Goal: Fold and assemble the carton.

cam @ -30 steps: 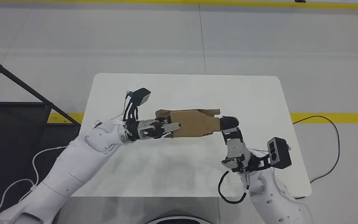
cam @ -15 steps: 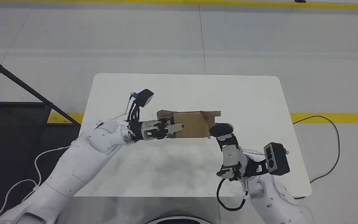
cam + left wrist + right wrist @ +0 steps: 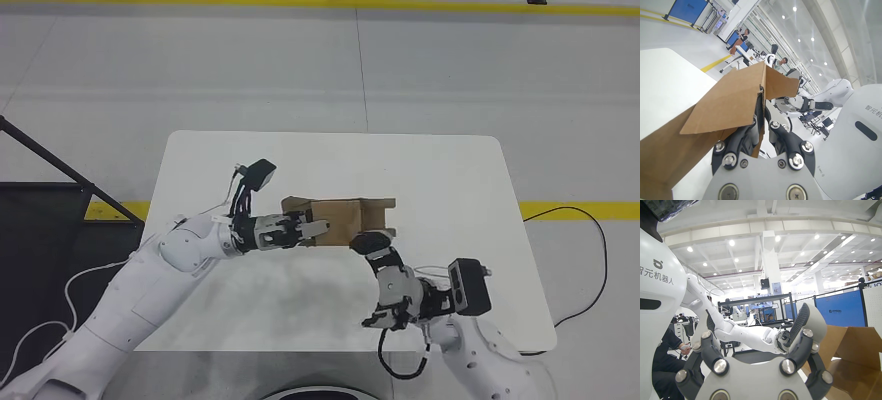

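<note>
A brown cardboard carton, partly opened into a tube with flaps sticking out, is held up above the middle of the white table. My left gripper is shut on the carton's near end wall; in the left wrist view the carton edge sits pinched between the fingers. My right gripper is open just in front of the carton's other end, apart from it. In the right wrist view its fingers stand wide apart with the carton beside them.
A black frame and dark panel stand off the table's left side. A black cable lies on the floor at the right. The table's far and right parts are bare.
My right gripper has drawn back from the carton's right end toward the table's front and left. The carton has hardly turned, and the left gripper still holds it.
</note>
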Action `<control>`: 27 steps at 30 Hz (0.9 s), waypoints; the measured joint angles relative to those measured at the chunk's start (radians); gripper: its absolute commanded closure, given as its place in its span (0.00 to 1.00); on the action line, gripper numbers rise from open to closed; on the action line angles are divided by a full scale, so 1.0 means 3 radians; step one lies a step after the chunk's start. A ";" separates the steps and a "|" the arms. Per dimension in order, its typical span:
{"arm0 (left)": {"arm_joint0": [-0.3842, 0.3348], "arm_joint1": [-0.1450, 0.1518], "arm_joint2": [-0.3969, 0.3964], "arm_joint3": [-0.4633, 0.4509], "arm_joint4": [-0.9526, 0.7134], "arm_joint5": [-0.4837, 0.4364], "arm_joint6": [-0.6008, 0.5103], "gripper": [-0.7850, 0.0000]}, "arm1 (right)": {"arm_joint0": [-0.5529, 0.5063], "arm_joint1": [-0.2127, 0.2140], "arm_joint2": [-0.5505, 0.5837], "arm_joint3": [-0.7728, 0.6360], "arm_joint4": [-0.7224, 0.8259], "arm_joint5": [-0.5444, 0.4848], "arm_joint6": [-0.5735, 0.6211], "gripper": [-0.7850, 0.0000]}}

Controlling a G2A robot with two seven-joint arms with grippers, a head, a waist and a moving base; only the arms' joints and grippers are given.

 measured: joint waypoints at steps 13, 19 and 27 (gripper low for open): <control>0.0123 0.0012 -0.0259 -0.0033 -0.0025 -0.0321 0.0125 1.00 | -0.0172 0.0010 0.0310 0.0010 0.0104 0.0002 -0.0002 0.00; 0.0178 0.0010 -0.0339 -0.0101 0.0032 -0.0327 0.0178 1.00 | -0.0199 -0.0003 0.0357 0.0077 0.0145 0.0000 0.0000 0.00; 0.0229 0.0001 -0.0407 -0.0150 0.0074 -0.0327 0.0190 1.00 | -0.0125 -0.0013 0.0237 0.0193 0.0149 0.0000 0.0028 0.00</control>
